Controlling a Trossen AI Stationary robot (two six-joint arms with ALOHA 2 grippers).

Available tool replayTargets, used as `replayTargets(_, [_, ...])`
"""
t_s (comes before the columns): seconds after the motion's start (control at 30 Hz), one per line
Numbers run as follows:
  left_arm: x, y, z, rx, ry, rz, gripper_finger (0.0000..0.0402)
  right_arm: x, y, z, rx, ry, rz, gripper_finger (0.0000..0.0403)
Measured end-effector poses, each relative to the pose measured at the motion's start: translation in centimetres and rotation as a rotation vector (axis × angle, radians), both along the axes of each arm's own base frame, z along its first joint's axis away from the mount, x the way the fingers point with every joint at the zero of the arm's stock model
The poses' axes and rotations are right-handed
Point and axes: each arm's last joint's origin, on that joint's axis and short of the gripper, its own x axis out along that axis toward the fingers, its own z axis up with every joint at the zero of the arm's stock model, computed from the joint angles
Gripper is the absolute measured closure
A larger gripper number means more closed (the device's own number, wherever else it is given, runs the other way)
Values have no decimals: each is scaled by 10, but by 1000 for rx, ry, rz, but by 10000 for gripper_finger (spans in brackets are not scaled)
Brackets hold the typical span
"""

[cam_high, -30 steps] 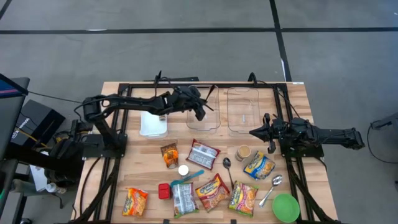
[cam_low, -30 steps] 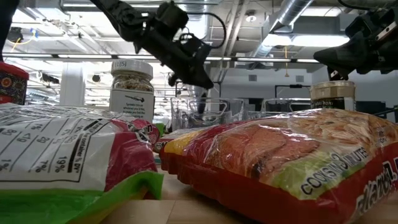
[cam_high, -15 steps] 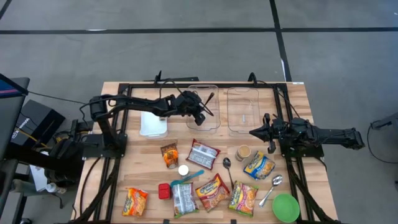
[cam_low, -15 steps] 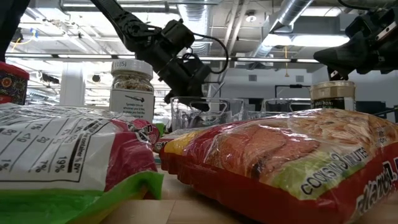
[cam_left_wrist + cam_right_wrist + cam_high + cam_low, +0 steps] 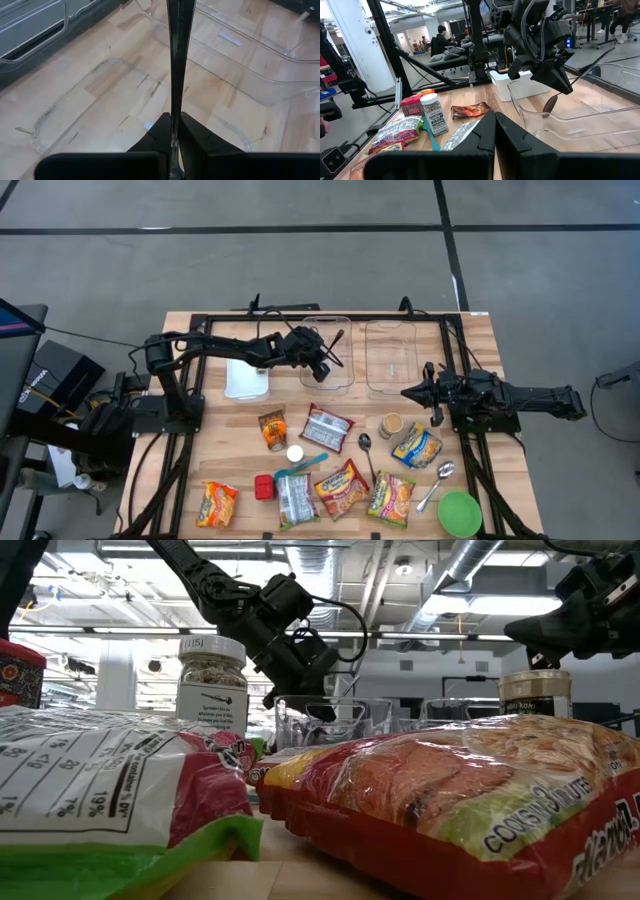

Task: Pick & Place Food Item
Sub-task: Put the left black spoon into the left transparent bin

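Note:
My left gripper (image 5: 325, 367) hangs over the left of two clear containers (image 5: 327, 352), tipped downward and shut on a thin dark spoon (image 5: 176, 60). The right wrist view shows that gripper (image 5: 560, 85) from afar, with the spoon's bowl (image 5: 550, 106) below its fingers, inside the container's walls (image 5: 530, 107). The spoon's handle (image 5: 338, 337) sticks out toward the far right. My right gripper (image 5: 408, 392) waits shut at the table's right, level, with nothing in it. My left gripper pinches the spoon's thin handle (image 5: 174, 107) between its two fingers, which slant downward from the table's left. The handle runs on past the fingertips. The bowl end (image 5: 550, 106) hangs below the fingers inside the clear container; I cannot tell whether it touches the floor.
A white container (image 5: 246, 377) stands left of the clear ones, and a second clear container (image 5: 390, 355) to their right. Several noodle packets (image 5: 343, 487), a spice jar (image 5: 211, 682), a brown jar (image 5: 391, 425), loose spoons (image 5: 366, 448) and a green bowl (image 5: 459, 513) fill the near half.
My left gripper has sunk toward the clear container and tipped further downward with the spoon, then held still for the last half second. It has stayed shut on the spoon throughout.

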Motion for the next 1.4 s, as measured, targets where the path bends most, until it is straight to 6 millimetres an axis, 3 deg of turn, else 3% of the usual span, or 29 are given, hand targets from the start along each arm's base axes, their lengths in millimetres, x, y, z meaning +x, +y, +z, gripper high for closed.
replayTargets(0.7, [0, -1, 0, -5, 9, 1, 388, 0, 0, 0, 0, -1, 0, 403])
replayTargets(1.1, [13, 4, 30, -10, 22, 1, 390, 0, 0, 0, 0, 0, 0, 403])
replayTargets(1.23, [11, 4, 28, -18, 45, 1, 389, 0, 0, 0, 0, 0, 0, 403])
replayTargets(1.4, [12, 5, 11, -41, 114, 4, 389, 0, 0, 0, 0, 0, 0, 403])
